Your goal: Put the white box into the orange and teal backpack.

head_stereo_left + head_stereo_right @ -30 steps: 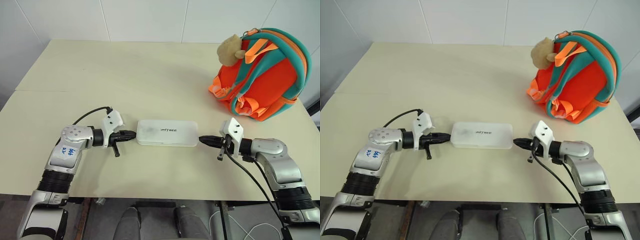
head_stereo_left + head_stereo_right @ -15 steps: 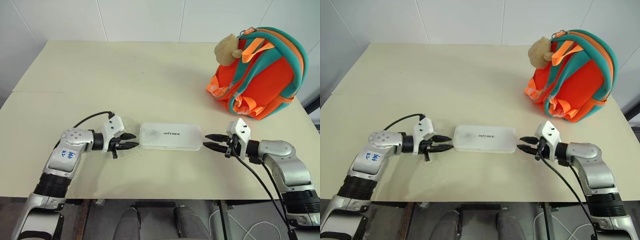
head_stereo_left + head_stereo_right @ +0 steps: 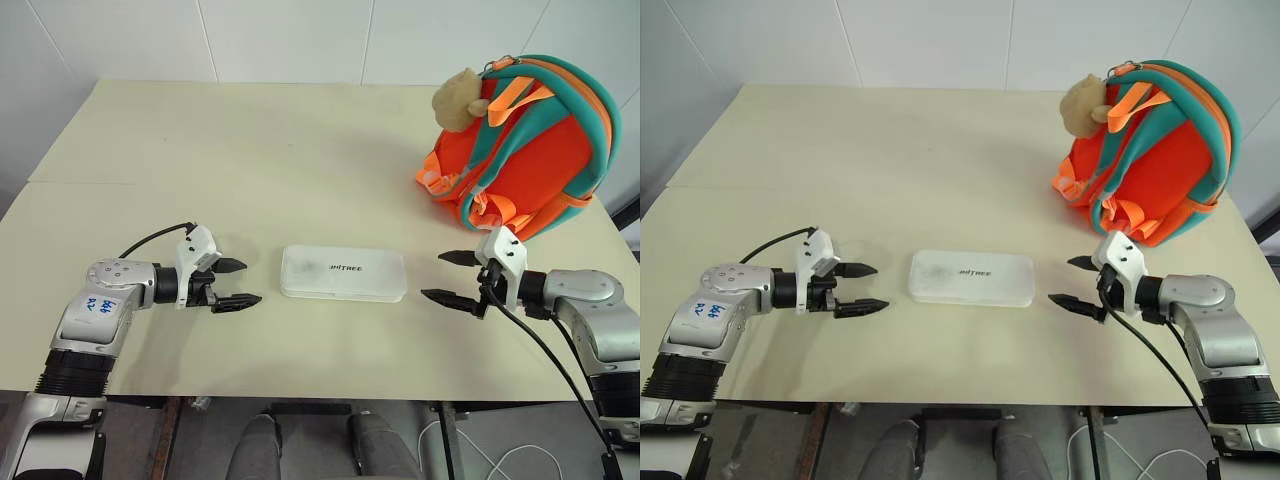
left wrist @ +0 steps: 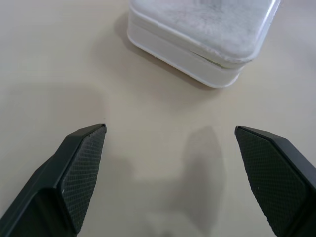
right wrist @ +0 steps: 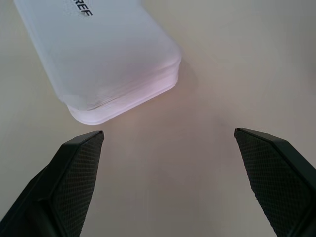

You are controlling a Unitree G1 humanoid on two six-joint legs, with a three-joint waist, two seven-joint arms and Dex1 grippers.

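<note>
White box (image 3: pixel 343 273) lies flat between the left gripper (image 3: pixel 235 283) and right gripper (image 3: pixel 450 277), untouched; both jaws gape wide.

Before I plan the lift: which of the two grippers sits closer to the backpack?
The right gripper, open at the white box's right end; the orange and teal backpack stands just beyond it. The left gripper is across the box.

A cream table (image 3: pixel 250 150) with a seam across it stands against a white, seemingly tiled wall (image 3: pixel 280 40).
</note>
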